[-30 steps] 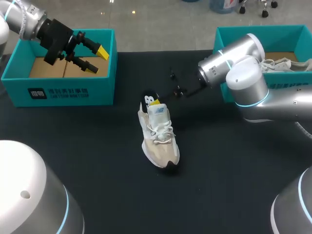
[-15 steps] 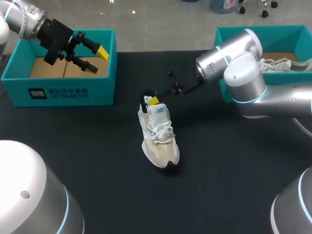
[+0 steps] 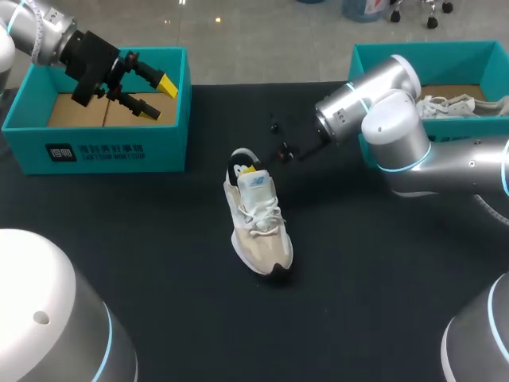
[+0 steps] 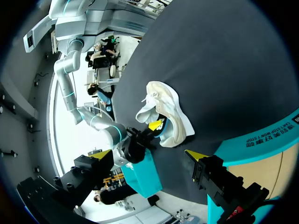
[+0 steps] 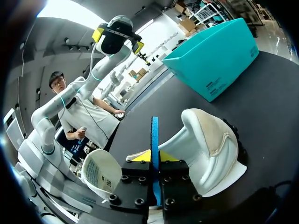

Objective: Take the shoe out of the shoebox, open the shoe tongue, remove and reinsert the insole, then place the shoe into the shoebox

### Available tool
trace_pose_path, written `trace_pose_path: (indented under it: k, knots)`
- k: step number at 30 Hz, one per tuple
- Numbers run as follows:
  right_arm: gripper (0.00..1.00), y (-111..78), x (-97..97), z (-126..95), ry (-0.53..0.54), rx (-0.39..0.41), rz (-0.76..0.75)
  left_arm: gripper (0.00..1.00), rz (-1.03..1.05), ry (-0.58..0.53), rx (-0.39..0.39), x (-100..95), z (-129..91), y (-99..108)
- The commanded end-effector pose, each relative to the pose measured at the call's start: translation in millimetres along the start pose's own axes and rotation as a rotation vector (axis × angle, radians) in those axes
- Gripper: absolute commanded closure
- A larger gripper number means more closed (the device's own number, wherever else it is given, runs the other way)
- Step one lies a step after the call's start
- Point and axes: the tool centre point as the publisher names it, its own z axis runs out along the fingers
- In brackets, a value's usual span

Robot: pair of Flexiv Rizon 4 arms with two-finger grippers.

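Shoe [image 3: 258, 219] sits upright mid surface [image 3: 382, 270], toe toward the robot, well apart from both teal boxes. Right jaws are at the heel, clenched on the insole [image 3: 239, 161], which sticks up out of the heel opening. Left jaws are released and empty, hovering over the left shoebox [image 3: 95, 147]. Right arm [image 3: 398, 119] partly blocks the right shoebox [image 3: 374, 64], which holds a second shoe [image 3: 457, 103].
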Motion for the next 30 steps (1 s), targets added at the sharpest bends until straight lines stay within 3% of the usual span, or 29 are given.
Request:
trace_pose_path:
  k: [1,6,7,9,12,13,21,30]
  knots:
    - [1.0,-6.7,3.6,3.8,-0.007,-0.008,0.008,0.0,0.001,0.003,0.001,-0.3,-0.4,-0.2]
    - [1.0,-9.4,3.8,4.4,-0.015,-0.004,0.016,0.0,0.001,0.003,0.001,-0.3,-0.4,-0.2]
    - [0.91,-8.5,3.8,4.4,-0.016,-0.005,0.015,0.0,0.001,0.003,0.001,-0.3,-0.4,-0.2]
    - [0.84,-5.4,4.6,4.3,-0.019,-0.005,0.007,0.0,0.001,0.003,0.001,-0.3,-0.4,-0.2]
    - [0.6,-1.4,5.5,3.4,-0.026,-0.002,-0.005,0.0,0.001,0.003,0.001,-0.3,-0.4,-0.2]
    - [0.56,-0.1,5.8,2.9,-0.027,-0.001,-0.009,0.0,0.001,0.003,0.001,-0.3,-0.4,-0.2]
    - [0.5,8.8,13.6,0.9,-0.041,0.024,-0.037,0.0,0.001,0.003,0.001,-0.3,-0.4,-0.2]
    - [0.31,17.1,19.5,-6.6,-0.077,0.035,-0.064,0.0,0.001,0.003,0.001,-0.3,-0.4,-0.2]
